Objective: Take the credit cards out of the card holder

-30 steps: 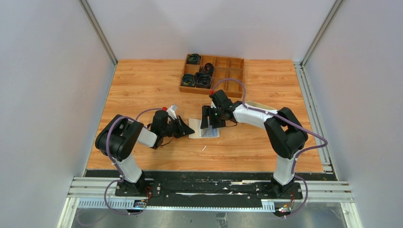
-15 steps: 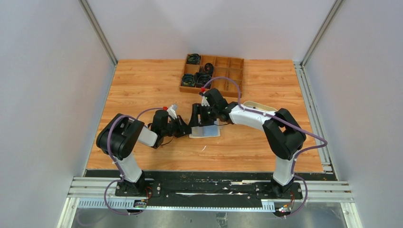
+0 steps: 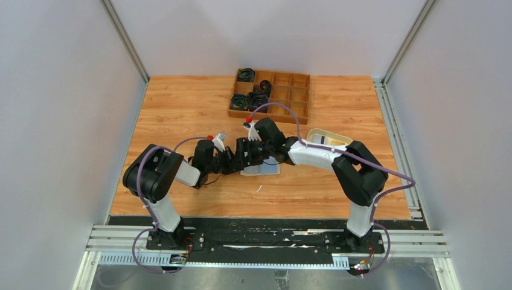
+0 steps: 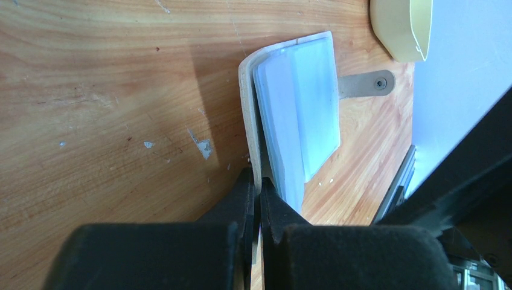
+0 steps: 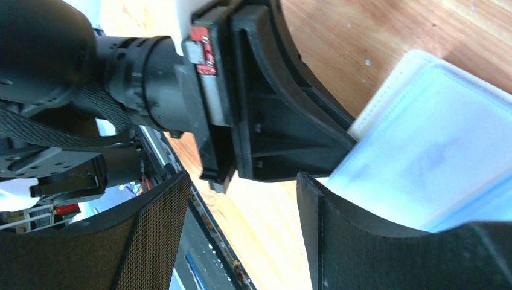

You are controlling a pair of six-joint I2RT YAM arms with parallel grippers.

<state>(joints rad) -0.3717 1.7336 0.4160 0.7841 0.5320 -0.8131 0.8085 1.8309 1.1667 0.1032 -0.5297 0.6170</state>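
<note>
- Right end effector (image 3: 244, 151) was moved left within last second, from above card holder (image 4: 246, 109) up close to left end effector (image 4: 258, 188).
- Its jaws were seen wide apart, nothing held.
- Left end effector was closed on edge of holder's beige flap.
- Judged: holder was pinned, right arm was being lined up to pull cards; at least one already taken out.
- Holder was lying on desk (image 4: 108, 121) near middle, between arms.
- Plastic sleeves (image 4: 305, 103) were seen pale blue-white, stacked inside; snap tab (image 4: 362, 83) stuck out at one side.
</note>
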